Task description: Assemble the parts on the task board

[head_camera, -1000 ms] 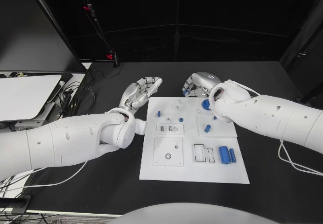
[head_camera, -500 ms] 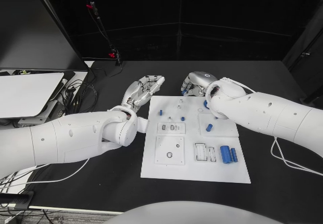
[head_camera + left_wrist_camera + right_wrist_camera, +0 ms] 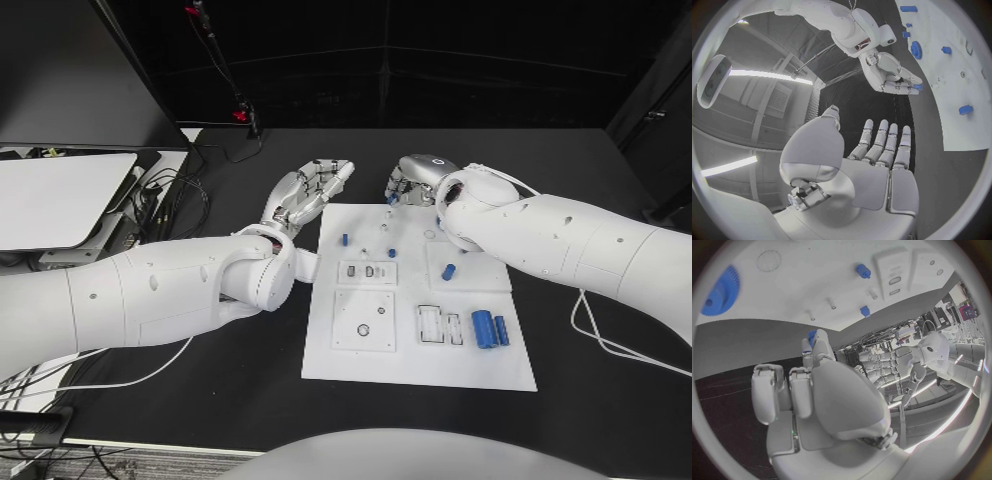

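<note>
The white task board (image 3: pixel 418 365) lies in the middle of the black table. Several blue parts are on it: a peg (image 3: pixel 343 240), another peg (image 3: pixel 391 253), a short piece (image 3: pixel 449 271) and two cylinders (image 3: pixel 489 330). A blue gear (image 3: pixel 720 292) lies on the board (image 3: pixel 817 285) close to my right hand. My right hand (image 3: pixel 411 180) hovers over the board's far edge, its fingers curled, pinching a small blue part (image 3: pixel 916 87) (image 3: pixel 811 336) at the fingertips. My left hand (image 3: pixel 306 195) (image 3: pixel 873 165) is just off the board's far left corner, fingers straight and apart, holding nothing.
A white panel (image 3: pixel 51 205) and a tangle of cables (image 3: pixel 159 205) sit at the table's left side. A dark monitor (image 3: pixel 72 80) stands behind them. A stand with red clips (image 3: pixel 238 115) rises beyond the board.
My right hand has drifted slightly left along the board's far edge, and its arm now covers the blue gear in the head view. The left hand has hardly moved.
</note>
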`<state>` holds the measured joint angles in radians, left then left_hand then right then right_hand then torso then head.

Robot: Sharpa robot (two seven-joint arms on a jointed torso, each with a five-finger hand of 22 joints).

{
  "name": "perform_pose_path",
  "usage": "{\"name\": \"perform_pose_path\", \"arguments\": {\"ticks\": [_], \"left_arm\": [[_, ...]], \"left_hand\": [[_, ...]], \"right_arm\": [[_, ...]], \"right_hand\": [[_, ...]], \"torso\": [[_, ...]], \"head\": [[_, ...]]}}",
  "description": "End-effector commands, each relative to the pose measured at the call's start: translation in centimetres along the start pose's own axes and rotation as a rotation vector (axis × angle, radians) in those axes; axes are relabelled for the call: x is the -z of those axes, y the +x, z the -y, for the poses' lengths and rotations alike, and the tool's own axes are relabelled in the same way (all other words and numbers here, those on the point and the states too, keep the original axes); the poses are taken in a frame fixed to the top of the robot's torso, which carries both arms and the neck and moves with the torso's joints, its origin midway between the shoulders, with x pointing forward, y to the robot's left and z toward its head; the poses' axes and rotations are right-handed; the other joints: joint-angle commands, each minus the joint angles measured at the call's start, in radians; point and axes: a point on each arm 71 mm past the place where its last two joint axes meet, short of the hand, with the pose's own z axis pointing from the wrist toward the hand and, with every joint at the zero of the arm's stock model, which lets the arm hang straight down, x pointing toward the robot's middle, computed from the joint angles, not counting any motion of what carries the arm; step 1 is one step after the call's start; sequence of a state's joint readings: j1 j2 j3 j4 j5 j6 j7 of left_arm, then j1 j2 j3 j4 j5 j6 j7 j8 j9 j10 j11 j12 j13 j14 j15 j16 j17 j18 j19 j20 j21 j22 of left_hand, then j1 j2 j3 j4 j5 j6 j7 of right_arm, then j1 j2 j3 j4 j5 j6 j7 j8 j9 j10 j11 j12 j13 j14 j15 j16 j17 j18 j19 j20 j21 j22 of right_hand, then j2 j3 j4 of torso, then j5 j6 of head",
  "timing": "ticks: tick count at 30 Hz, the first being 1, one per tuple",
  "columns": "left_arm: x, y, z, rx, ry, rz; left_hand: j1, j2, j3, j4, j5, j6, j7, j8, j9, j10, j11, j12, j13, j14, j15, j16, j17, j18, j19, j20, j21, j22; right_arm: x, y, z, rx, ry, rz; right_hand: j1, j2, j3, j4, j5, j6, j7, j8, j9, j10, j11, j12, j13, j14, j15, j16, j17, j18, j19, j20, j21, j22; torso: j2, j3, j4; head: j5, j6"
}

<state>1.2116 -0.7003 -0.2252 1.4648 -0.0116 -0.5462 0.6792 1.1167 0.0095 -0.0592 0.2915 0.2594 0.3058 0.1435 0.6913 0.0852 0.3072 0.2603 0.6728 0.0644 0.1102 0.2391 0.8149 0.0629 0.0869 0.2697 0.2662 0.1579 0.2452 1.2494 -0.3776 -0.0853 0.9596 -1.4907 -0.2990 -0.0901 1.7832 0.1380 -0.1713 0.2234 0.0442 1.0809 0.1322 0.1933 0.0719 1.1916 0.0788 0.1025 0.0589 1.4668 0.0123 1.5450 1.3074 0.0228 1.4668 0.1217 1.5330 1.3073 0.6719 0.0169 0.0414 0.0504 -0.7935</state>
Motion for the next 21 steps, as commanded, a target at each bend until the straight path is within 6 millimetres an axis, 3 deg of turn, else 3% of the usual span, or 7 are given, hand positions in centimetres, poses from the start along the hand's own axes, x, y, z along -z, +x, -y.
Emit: {"name": "perform_pose_path", "arguments": {"ticks": [1, 8, 21], "left_arm": [[0.4, 0.1, 2.6, 0.003, 0.358, -0.01], [0.4, 0.0, 2.6, 0.002, 0.356, -0.009], [0.4, -0.1, 2.5, -0.003, 0.352, -0.004]], "left_hand": [[-0.001, 0.011, -0.002, 0.002, 0.007, 0.005, 0.152, 0.005, -0.002, 0.004, 0.0, 0.003, 0.001, -0.001, 0.004, 0.003, 0.002, 0.012, 0.0, 0.005, 0.002, 0.002], [-0.001, 0.013, -0.003, 0.002, 0.007, 0.005, 0.152, 0.005, -0.003, 0.004, 0.0, 0.004, 0.001, -0.001, 0.005, 0.003, 0.002, 0.012, -0.001, 0.005, 0.002, 0.001], [-0.001, 0.013, -0.003, 0.002, 0.007, 0.005, 0.152, 0.005, -0.003, 0.004, 0.0, 0.004, 0.001, -0.001, 0.005, 0.003, 0.002, 0.012, -0.001, 0.005, 0.002, 0.001]], "right_arm": [[-0.2, 0.2, -0.1, 0.017, 0.003, -0.023], [-0.4, 0.7, -0.1, 0.034, 0.009, -0.036], [-0.7, 1.5, -0.2, 0.04, 0.015, -0.047]], "right_hand": [[0.006, 0.008, 0.002, 0.006, 0.003, 0.0, 0.003, -0.004, -0.002, 0.007, 0.002, -0.005, 0.001, 0.077, 0.0, 0.002, 0.096, -0.006, 0.068, -0.003, 0.005, 0.197], [0.006, 0.008, 0.003, 0.008, 0.003, -0.001, 0.003, -0.007, -0.002, 0.005, 0.003, -0.01, 0.001, 0.076, 0.001, 0.002, 0.094, -0.006, 0.068, -0.002, 0.005, 0.198], [0.007, 0.007, 0.004, 0.01, 0.003, -0.004, 0.003, -0.012, -0.003, 0.004, 0.004, -0.017, 0.001, 0.076, 0.002, 0.002, 0.094, -0.006, 0.068, -0.001, 0.005, 0.197]], "torso": [[0.0, 0.0002, 0.0002], [-0.001, -0.0015, -0.0017], [0.0, -0.0004, -0.0002]], "head": [[0.001, -0.001], [0.003, -0.005], [0.005, -0.009]]}}
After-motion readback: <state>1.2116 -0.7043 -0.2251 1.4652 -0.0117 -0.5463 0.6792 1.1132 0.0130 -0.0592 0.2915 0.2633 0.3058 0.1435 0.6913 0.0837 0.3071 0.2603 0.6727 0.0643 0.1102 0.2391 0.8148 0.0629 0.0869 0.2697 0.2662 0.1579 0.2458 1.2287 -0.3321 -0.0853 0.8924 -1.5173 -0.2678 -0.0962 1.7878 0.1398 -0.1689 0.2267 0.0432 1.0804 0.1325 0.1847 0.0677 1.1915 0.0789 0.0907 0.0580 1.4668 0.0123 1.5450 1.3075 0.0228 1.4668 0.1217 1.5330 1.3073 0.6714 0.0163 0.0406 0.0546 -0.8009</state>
